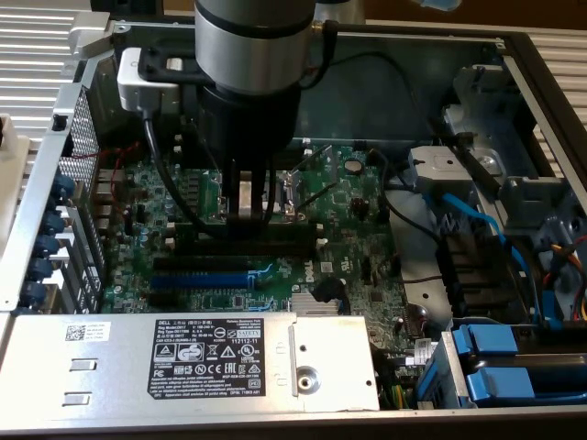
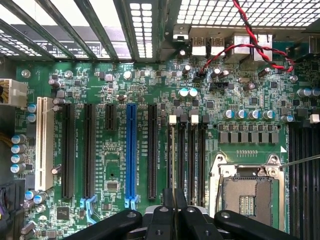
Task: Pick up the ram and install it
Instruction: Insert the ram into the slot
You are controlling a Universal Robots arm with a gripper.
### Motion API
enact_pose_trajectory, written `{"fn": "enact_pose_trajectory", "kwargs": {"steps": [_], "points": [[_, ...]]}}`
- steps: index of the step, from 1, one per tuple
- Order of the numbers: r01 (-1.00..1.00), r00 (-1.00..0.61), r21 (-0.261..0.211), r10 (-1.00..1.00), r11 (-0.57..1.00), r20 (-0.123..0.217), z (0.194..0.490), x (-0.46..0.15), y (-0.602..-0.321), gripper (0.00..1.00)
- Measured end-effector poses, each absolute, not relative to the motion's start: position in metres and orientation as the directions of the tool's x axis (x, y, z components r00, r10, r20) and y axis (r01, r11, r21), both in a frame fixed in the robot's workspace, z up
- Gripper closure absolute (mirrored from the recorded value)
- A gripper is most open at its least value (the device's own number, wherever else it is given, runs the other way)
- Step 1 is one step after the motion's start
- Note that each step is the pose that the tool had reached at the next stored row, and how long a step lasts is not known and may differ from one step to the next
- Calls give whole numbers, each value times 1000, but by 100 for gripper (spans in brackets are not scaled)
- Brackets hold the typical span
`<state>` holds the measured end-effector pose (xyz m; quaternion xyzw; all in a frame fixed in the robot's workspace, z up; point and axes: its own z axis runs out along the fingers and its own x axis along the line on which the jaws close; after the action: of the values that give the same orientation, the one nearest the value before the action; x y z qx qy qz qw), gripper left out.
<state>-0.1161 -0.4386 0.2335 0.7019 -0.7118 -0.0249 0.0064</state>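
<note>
Open desktop case point(image 1: 514, 55) is sitting under me, motherboard point(image 2: 115, 80) facing up. I'm holding the ram point(image 2: 173, 165): in the wrist view it's showing edge-on, a thin line running out from between my fingers and lying right along the first of the black memory slots point(image 2: 191, 160). Can't tell whether it's touching down in that slot or hanging just above it. My gripper point(image 2: 174, 212) is pinching it, jaws almost together with just the stick's thickness between them. White end clips point(image 2: 192, 119) are sitting at the slots' far ends. Three bare slots are running just beside the stick, and the CPU socket point(image 2: 252, 192) is lying beyond them. On the other side, a long black expansion slot point(image 2: 152, 150) is sitting nearest, then the blue expansion slot point(image 2: 131, 150) beyond it. In the exterior view my arm point(image 1: 248, 46) is standing straight over the board's middle. The silver power supply point(image 1: 183, 353) is lying along the near edge, with blue cables point(image 1: 477, 215) bunching at the exterior view's right.
</note>
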Motion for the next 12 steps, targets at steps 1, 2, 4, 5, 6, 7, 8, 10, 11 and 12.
{"fn": "enact_pose_trajectory", "kwargs": {"steps": [1, 2, 4, 5, 6, 7, 8, 10, 11, 12], "points": [[-999, -15, 45, -1000, 14, -26, 234, -116, -439, 88], [-999, -15, 46, -1000, 13, -26, 234, -116, -439, 88], [-999, -15, 47, -1000, 13, -27, 233, -116, -439, 88], [-999, -14, 48, -1000, 13, -27, 233, -116, -439, 88], [-999, -14, 49, -1000, 13, -27, 234, -116, -439, 88], [-999, -14, 49, -1000, 13, -28, 234, -116, -439, 88], [-999, -14, 50, -1000, 13, -28, 234, -115, -439, 88], [-999, -14, 51, -1000, 12, -28, 234, -115, -439, 88], [-999, -13, 52, -999, 12, -29, 234, -115, -439, 88], [-999, -13, 53, -999, 12, -29, 235, -114, -439, 88]]}}
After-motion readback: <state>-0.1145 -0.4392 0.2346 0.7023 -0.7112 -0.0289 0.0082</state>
